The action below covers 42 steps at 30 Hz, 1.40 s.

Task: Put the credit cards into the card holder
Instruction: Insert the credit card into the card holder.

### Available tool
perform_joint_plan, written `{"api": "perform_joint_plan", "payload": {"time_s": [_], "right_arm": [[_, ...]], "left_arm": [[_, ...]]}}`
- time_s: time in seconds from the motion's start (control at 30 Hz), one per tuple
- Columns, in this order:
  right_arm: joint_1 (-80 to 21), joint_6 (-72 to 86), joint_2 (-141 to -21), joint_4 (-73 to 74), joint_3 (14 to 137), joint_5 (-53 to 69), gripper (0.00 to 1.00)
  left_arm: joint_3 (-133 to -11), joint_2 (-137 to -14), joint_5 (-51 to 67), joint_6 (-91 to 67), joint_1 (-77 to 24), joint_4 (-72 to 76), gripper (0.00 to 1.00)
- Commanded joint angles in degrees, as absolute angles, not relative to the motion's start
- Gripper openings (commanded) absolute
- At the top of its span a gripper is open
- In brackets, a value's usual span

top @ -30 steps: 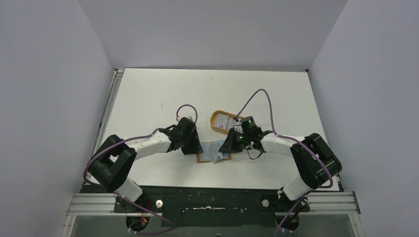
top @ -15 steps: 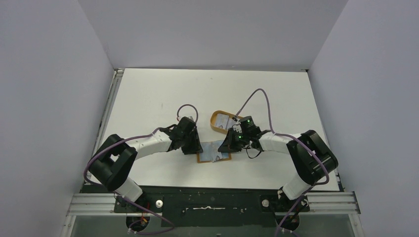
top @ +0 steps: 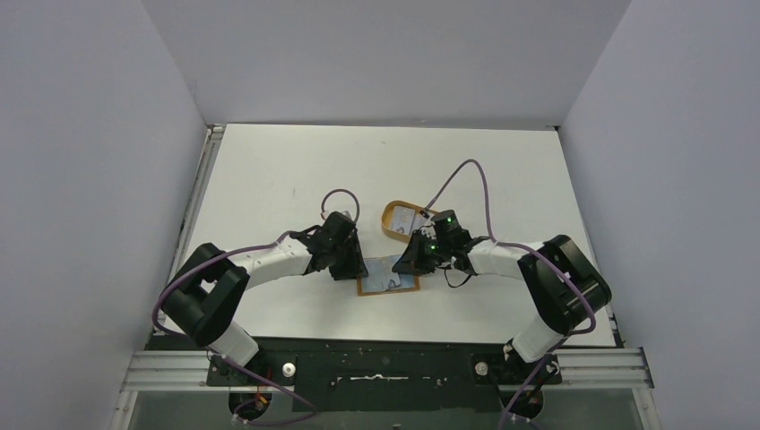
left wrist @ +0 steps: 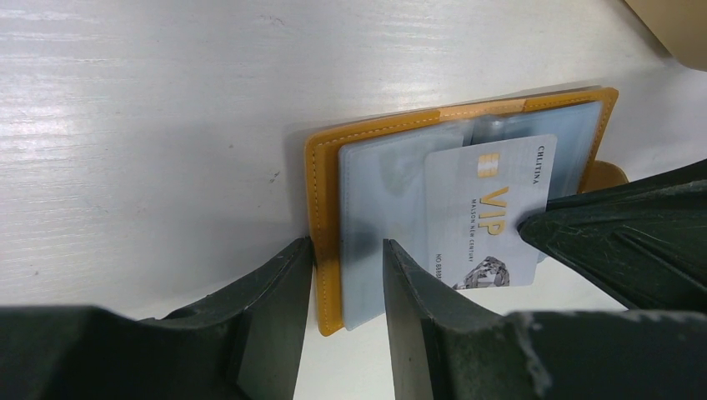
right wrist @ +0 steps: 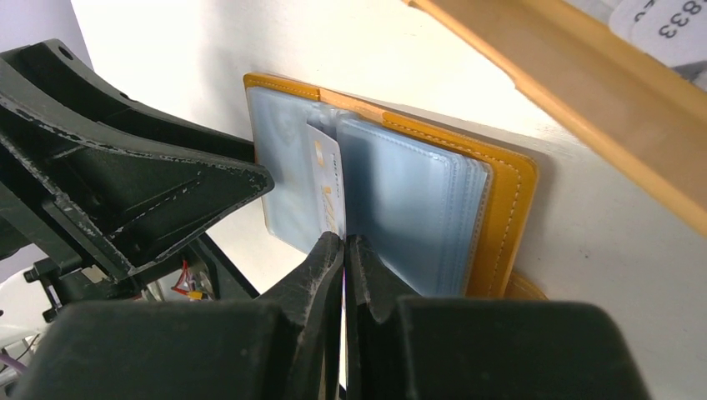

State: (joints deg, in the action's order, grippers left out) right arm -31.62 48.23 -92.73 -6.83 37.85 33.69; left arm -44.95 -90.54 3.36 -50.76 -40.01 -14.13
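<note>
The tan-orange card holder (top: 387,276) lies open on the table with its clear sleeves up, and also shows in the left wrist view (left wrist: 321,208) and the right wrist view (right wrist: 500,208). My left gripper (top: 349,266) straddles its left edge (left wrist: 346,246), jaws a little apart: one finger is outside the cover, the other is over the sleeve. My right gripper (top: 405,266) is shut (right wrist: 343,242) on a pale VIP credit card (left wrist: 488,212). The card is tilted, with its far end lying among the sleeves. More cards (top: 408,219) lie in the tray.
The orange oval tray (top: 392,218) stands just behind the holder, and its rim (right wrist: 584,92) is close to the right gripper. The two grippers face each other a few centimetres apart. White walls enclose the table on three sides.
My right gripper has edged left with the card, further over the holder. The left gripper and the holder have stayed put.
</note>
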Motion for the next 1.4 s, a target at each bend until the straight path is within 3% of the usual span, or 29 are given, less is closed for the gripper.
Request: {"api": "perform_joint_plan", "payload": {"time_s": [0.0, 1.37], "right_arm": [[-32.4, 48.4, -94.0, -8.4, 38.8, 29.7, 0.00], [-38.8, 49.7, -93.3, -6.1, 39.0, 24.6, 0.00]], "left_arm": [[-44.2, -92.7, 2.6, -49.5, -40.4, -17.1, 0.35], [-43.3, -92.4, 3.1, -50.8, -41.0, -15.7, 0.35]]}}
